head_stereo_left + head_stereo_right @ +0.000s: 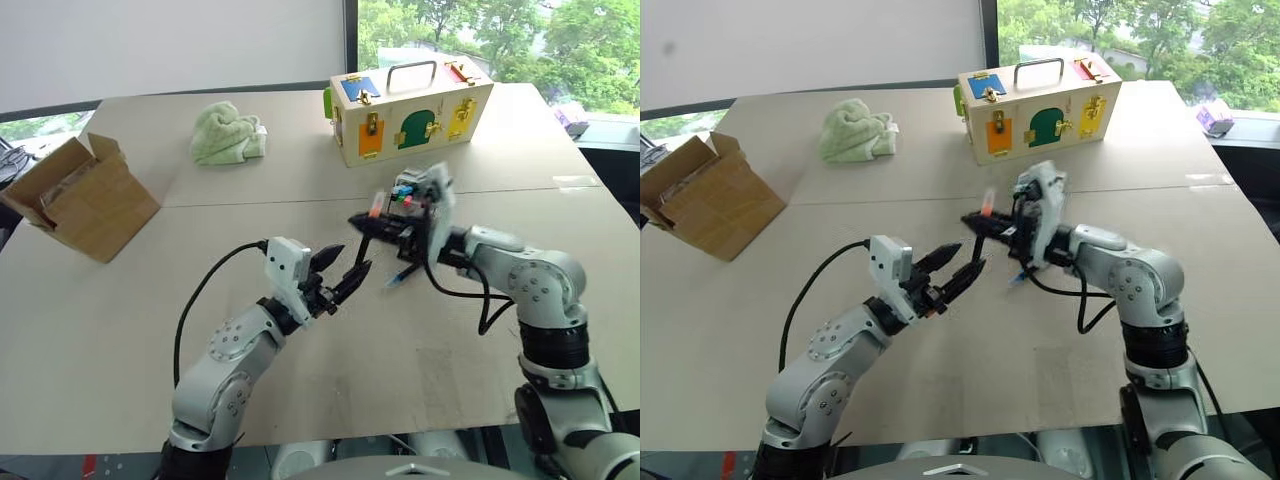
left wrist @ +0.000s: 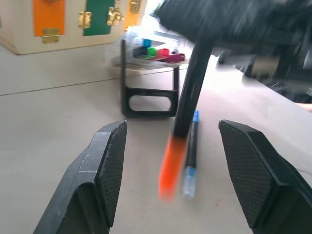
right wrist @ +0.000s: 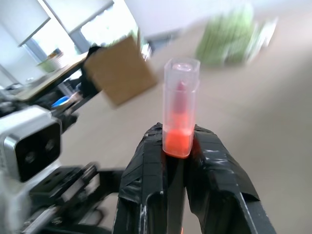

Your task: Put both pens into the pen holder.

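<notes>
My right gripper (image 1: 362, 222) is shut on the orange pen (image 3: 181, 105), held nearly upright above the table with its clear-capped orange end up. The pen's lower orange end (image 2: 170, 165) hangs between the spread fingers (image 2: 109, 161) of my open left gripper (image 1: 340, 270), which do not touch it. The blue pen (image 1: 400, 278) lies flat on the table (image 1: 300, 360) just beyond, under my right gripper. The pen holder (image 2: 148, 83), a black rack with a white top holding several coloured markers, stands behind my right wrist, in front of the cream box.
A cream wooden box (image 1: 410, 110) with coloured latched doors stands at the back. A green cloth (image 1: 228, 133) lies at the back left and an open cardboard box (image 1: 85, 195) at the far left. Black cables hang from both wrists.
</notes>
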`<state>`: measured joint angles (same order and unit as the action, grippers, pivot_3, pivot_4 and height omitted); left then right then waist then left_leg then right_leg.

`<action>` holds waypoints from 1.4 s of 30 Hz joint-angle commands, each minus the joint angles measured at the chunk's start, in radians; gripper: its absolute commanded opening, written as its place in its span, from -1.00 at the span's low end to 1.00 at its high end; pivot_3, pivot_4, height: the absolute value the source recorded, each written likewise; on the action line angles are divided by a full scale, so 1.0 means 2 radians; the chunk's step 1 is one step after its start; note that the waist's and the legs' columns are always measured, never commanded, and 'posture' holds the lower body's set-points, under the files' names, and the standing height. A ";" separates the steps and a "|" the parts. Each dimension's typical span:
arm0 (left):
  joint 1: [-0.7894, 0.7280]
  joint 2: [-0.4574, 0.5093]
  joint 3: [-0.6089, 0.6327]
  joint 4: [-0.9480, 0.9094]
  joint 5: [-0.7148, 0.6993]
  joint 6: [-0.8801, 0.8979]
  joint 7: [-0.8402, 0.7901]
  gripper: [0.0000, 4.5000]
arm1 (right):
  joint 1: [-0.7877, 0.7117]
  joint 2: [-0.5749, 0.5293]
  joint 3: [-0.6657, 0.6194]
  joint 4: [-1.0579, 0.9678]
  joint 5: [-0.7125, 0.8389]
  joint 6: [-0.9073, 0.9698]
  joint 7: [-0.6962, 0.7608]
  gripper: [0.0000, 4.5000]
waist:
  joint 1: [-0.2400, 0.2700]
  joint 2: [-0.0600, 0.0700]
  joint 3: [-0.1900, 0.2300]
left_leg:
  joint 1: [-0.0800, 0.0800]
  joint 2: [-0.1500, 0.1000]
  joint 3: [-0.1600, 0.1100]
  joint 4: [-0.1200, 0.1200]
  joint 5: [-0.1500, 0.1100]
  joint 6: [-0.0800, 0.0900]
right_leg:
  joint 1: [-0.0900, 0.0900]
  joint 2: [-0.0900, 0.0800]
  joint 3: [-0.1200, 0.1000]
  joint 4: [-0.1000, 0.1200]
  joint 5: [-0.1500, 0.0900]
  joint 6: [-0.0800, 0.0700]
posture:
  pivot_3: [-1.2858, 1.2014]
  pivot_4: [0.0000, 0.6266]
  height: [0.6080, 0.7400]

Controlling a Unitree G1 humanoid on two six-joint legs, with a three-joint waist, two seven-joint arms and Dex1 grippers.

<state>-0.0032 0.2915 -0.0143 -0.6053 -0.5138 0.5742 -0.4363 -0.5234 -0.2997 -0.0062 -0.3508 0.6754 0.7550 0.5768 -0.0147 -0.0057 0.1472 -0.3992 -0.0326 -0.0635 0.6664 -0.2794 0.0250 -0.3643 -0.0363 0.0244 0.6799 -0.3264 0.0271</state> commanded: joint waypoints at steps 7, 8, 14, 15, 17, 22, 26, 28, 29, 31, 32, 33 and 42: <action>-0.033 0.076 0.027 -0.025 0.022 0.015 0.007 0.43 | -0.018 -0.022 0.040 0.023 -0.212 -0.283 -0.012 -0.97 | -0.002 0.000 0.000 | 0.001 0.000 0.000 0.000 0.000 0.000 | 0.000 0.000 0.001 0.001 0.000 0.000 | 0.03 -0.52 1.00; -0.035 0.076 0.027 -0.025 0.020 0.016 0.007 0.43 | -0.018 -0.022 0.040 0.028 -0.217 -0.290 -0.012 -0.97 | 0.000 0.000 0.000 | 0.001 0.000 0.000 0.000 0.000 0.000 | 0.000 0.000 0.001 0.001 0.000 0.000 | 0.03 -0.52 1.00; -0.050 0.084 0.024 -0.042 0.011 0.030 0.000 0.43 | -0.008 -0.033 0.040 0.047 -0.239 -0.329 -0.002 -0.97 | 0.000 0.000 0.000 | 0.001 0.000 0.000 0.000 0.000 0.000 | 0.000 0.000 0.001 0.000 0.000 0.000 | 0.03 -0.52 1.00; -0.051 0.084 0.024 -0.044 0.008 0.032 0.000 0.43 | -0.006 -0.034 0.041 0.049 -0.242 -0.333 -0.001 -0.97 | 0.000 0.000 0.000 | 0.001 0.000 0.000 0.000 0.000 0.000 | 0.000 0.000 0.001 0.000 0.000 0.000 | 0.03 -0.52 1.00; -0.054 0.084 0.025 -0.046 0.005 0.034 0.000 0.43 | 0.006 -0.042 0.044 0.051 -0.247 -0.336 0.006 -0.97 | 0.000 0.000 0.000 | 0.001 0.000 0.000 0.000 0.000 0.000 | 0.000 0.000 0.001 0.000 0.000 0.000 | 0.03 -0.52 1.00; -0.051 0.084 0.024 -0.050 0.008 0.032 0.004 0.43 | 0.014 -0.051 0.040 0.058 -0.259 -0.346 0.006 -0.97 | -0.001 0.000 0.000 | 0.001 0.000 0.000 0.000 0.000 0.000 | 0.000 0.000 0.001 0.000 0.000 0.000 | 0.03 -0.52 1.00; -0.047 0.077 0.018 -0.055 -0.006 0.036 0.000 0.43 | -0.003 -0.050 0.052 0.087 -0.285 -0.374 0.004 -0.97 | 0.000 0.000 0.000 | 0.001 0.000 0.000 0.000 0.000 0.000 | 0.000 0.000 0.001 0.000 0.000 0.000 | 0.03 -0.52 1.00; -0.049 0.078 0.018 -0.053 -0.013 0.039 -0.004 0.43 | -0.011 -0.048 0.056 0.099 -0.292 -0.379 0.006 -0.97 | 0.000 0.000 0.000 | 0.001 0.000 0.000 0.001 0.000 0.000 | 0.000 0.000 0.001 0.001 0.000 0.000 | 0.03 -0.52 1.00; -0.050 0.079 0.018 -0.052 -0.013 0.040 -0.004 0.43 | -0.013 -0.047 0.058 0.103 -0.293 -0.381 0.007 -0.97 | 0.000 0.000 0.000 | 0.001 0.000 0.000 0.001 0.000 0.000 | 0.000 0.000 0.001 0.001 0.000 0.000 | 0.03 -0.52 1.00; -0.053 0.082 0.019 -0.048 -0.013 0.046 -0.002 0.46 | -0.019 -0.048 0.063 0.112 -0.306 -0.387 0.005 -0.49 | 0.000 0.000 0.000 | 0.001 0.000 0.000 0.001 0.000 0.000 | 0.000 0.000 0.001 0.001 0.000 0.000 | 0.03 -0.52 1.00; -0.054 0.084 0.018 -0.047 -0.012 0.048 -0.002 0.46 | -0.021 -0.048 0.065 0.116 -0.311 -0.389 0.005 -0.41 | 0.000 0.000 0.000 | 0.001 0.000 0.000 0.001 0.000 0.000 | 0.000 0.000 0.001 0.001 0.000 0.000 | 0.03 -0.52 1.00; -0.054 0.085 0.018 -0.046 -0.012 0.049 -0.002 0.46 | -0.023 -0.048 0.066 0.119 -0.314 -0.391 0.004 -0.17 | 0.000 0.000 0.000 | 0.001 0.000 0.000 0.001 0.000 0.000 | 0.000 0.000 0.001 0.001 0.000 0.000 | 0.03 -0.52 1.00; -0.045 0.092 0.001 -0.047 -0.001 0.047 -0.001 0.46 | -0.026 -0.049 0.047 0.120 -0.307 -0.386 -0.004 0.98 | 0.000 0.000 0.000 | 0.001 0.000 0.000 0.001 0.000 0.000 | 0.000 0.000 0.001 0.001 0.000 0.000 | 0.03 -0.52 1.00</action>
<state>-0.0961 0.4670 -0.0099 -0.6591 -0.5258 0.6784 -0.4360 -0.5611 -0.3938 0.1330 -0.0645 0.0390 -0.0103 0.5796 -0.0149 -0.0056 0.1481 -0.3977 -0.0323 -0.0630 0.6676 -0.2790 0.0242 -0.3636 -0.0360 0.0256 0.6810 -0.3263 0.0270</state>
